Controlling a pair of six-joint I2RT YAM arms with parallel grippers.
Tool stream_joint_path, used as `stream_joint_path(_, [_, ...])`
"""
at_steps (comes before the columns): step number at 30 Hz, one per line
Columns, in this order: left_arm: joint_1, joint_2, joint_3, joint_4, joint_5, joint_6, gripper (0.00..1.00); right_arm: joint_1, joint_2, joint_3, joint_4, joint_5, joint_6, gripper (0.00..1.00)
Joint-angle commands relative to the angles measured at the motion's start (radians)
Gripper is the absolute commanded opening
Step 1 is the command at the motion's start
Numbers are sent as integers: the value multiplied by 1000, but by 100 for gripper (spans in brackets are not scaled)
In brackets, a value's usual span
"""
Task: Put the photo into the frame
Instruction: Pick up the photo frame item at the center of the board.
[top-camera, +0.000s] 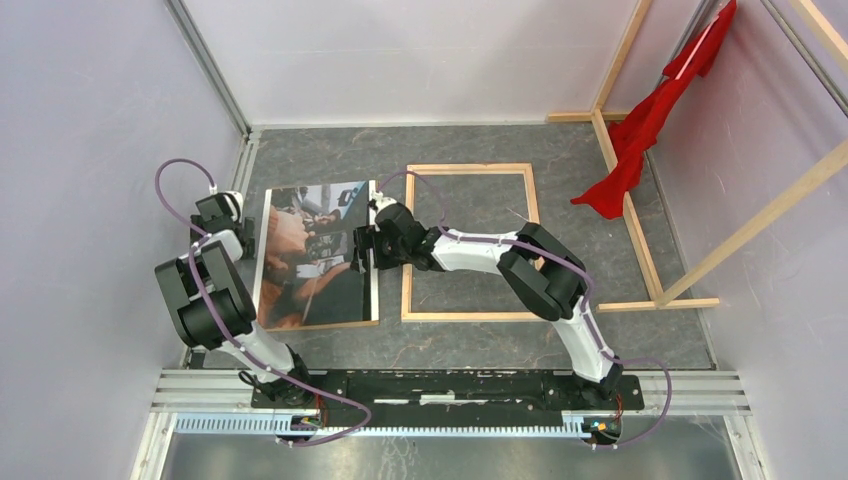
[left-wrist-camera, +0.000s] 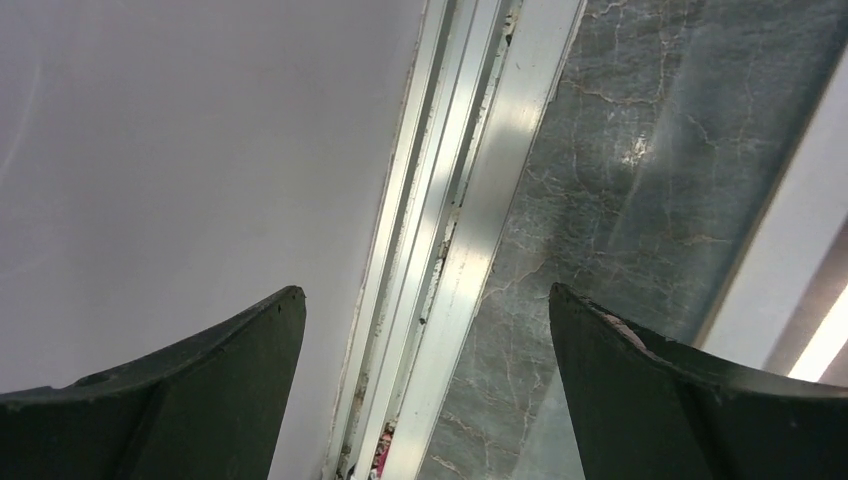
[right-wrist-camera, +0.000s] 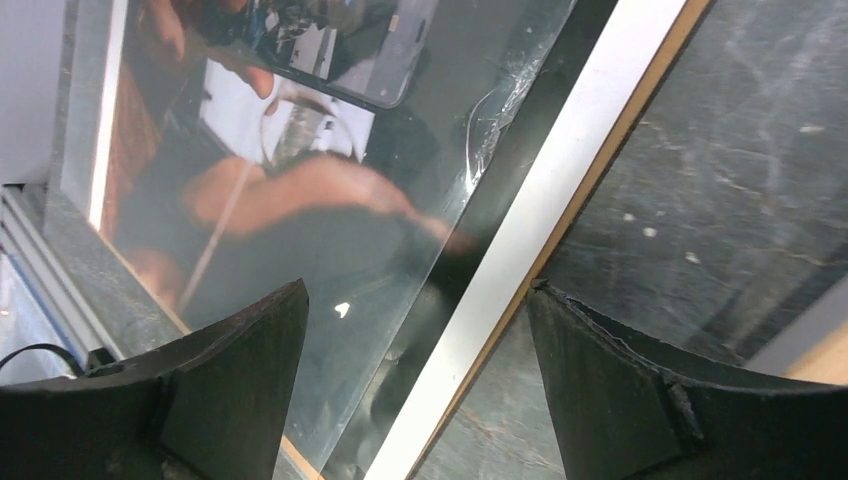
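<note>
Top external: both my arms reach over the grey marble table (top-camera: 330, 160), the left arm at its left edge and the right arm stretched in from the right.
Photo: photo (top-camera: 300, 270) lies flat, picture side up, on the left half of the table.
Photo edges: a white strip (top-camera: 373, 290) runs along its right side and a thin brown edge along its near side; I cannot tell what either belongs to.
Frame: frame (top-camera: 467, 316) lies flat just right of the photo, bare light wood up. The table shows through its opening, and a narrow gap separates it from the white strip.
Right arm: crosses over the frame's opening.
Right fingers: right fingers (top-camera: 362, 250) are at the photo's right edge, spread wide, pinching nothing.
Right wrist: one of my tips is over the glossy photo, the other over bare table. The white strip passes between them, and there is a small crinkle at the photo's edge.
Left fingers: left fingers (top-camera: 225, 208) are just left of the photo by the table's side, spread wide, pinching nothing.
Left wrist: the pale wall (left-wrist-camera: 150, 150), the aluminium rail (left-wrist-camera: 480, 200) and the marble show between my tips.
Background: a red cloth (top-camera: 650, 110) hangs on bare wooden beams (top-camera: 640, 240) at the far right, apart from the frame.
</note>
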Motion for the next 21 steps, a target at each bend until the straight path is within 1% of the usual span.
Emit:
stream_joint_path(1, [1,29,2,61,-3,21,97,41,69,-12,-42,-68,58,88])
stream_joint_path(3, [1,37,6,59,2,14,97,42,71,-4,-55,-69,61,88])
stream_joint_path(5, [1,34,15,39,20,4,97,36,56,2,-89,-32,45,89])
stream_joint_path(9, [3,-1,22,-16,108,-11,97,4,16,-16,-88,-25,24,89])
stream_joint_path(16, [17,-30,58,-102,205,-18,97,-38,-1,-1,-153,17,-11,90])
stream_joint_path(21, [19,-42,68,-126,249,-20,97,-73,8,-12,-141,30,-2,89])
